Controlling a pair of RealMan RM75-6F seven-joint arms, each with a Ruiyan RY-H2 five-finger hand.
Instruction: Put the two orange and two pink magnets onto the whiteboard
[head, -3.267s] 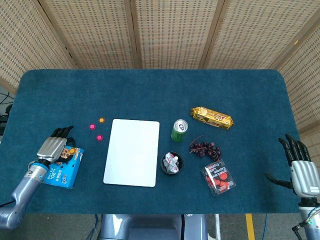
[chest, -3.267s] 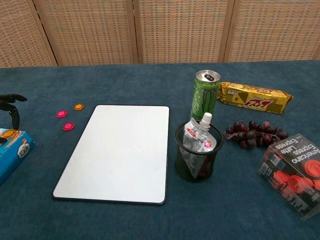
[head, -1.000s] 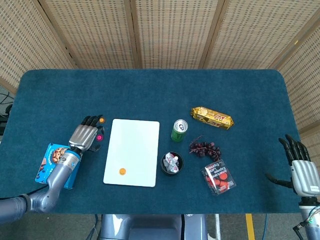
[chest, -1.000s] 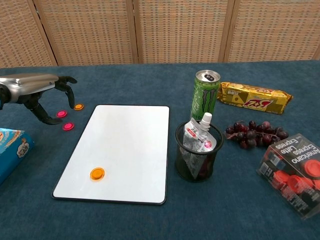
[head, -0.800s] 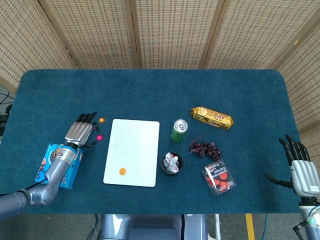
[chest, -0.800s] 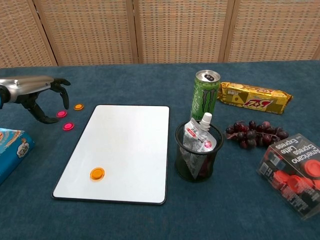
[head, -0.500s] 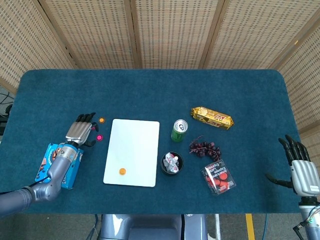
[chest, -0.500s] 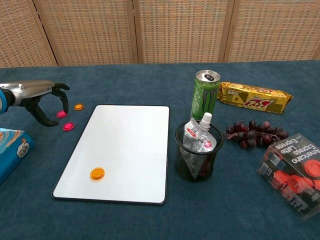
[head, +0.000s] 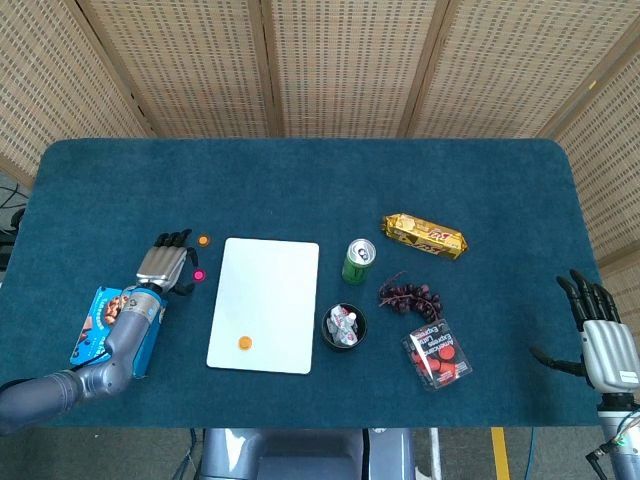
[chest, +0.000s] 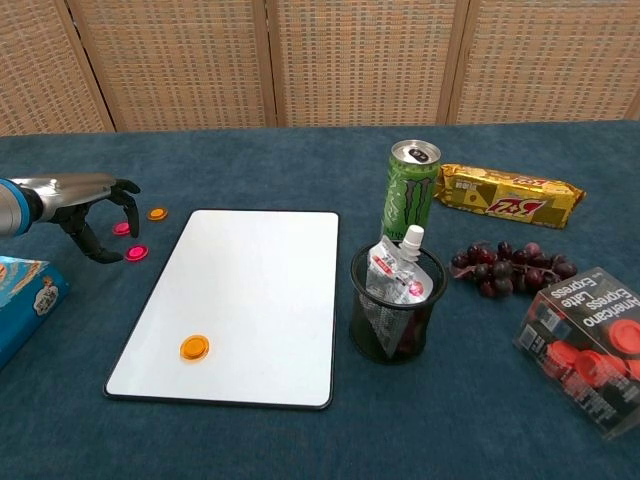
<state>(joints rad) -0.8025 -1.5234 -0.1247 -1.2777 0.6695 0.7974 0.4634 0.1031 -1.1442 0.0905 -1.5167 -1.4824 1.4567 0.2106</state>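
Note:
The whiteboard (head: 265, 303) (chest: 245, 295) lies flat at the table's middle left, with one orange magnet (head: 243, 343) (chest: 195, 347) on its near left part. Left of the board lie a second orange magnet (head: 204, 240) (chest: 157, 213) and two pink magnets, one (chest: 121, 228) under my fingers and one (head: 199, 274) (chest: 136, 253) nearer. My left hand (head: 164, 262) (chest: 85, 205) hovers over the pink magnets, fingers curved down and apart, holding nothing that I can see. My right hand (head: 600, 335) hovers open at the table's right edge.
A blue snack box (head: 115, 330) (chest: 22, 302) lies under my left forearm. Right of the board stand a green can (head: 357, 261) (chest: 410, 191) and a black mesh cup (head: 344, 327) (chest: 396, 314). Grapes (chest: 510, 266), a gold wrapper (chest: 508, 195) and a clear box (chest: 590, 345) lie further right.
An orange magnet now lies on the whiteboard. In the last second my left hand pulled back left from the board and lowered over the pink magnets. The right hand stayed still.

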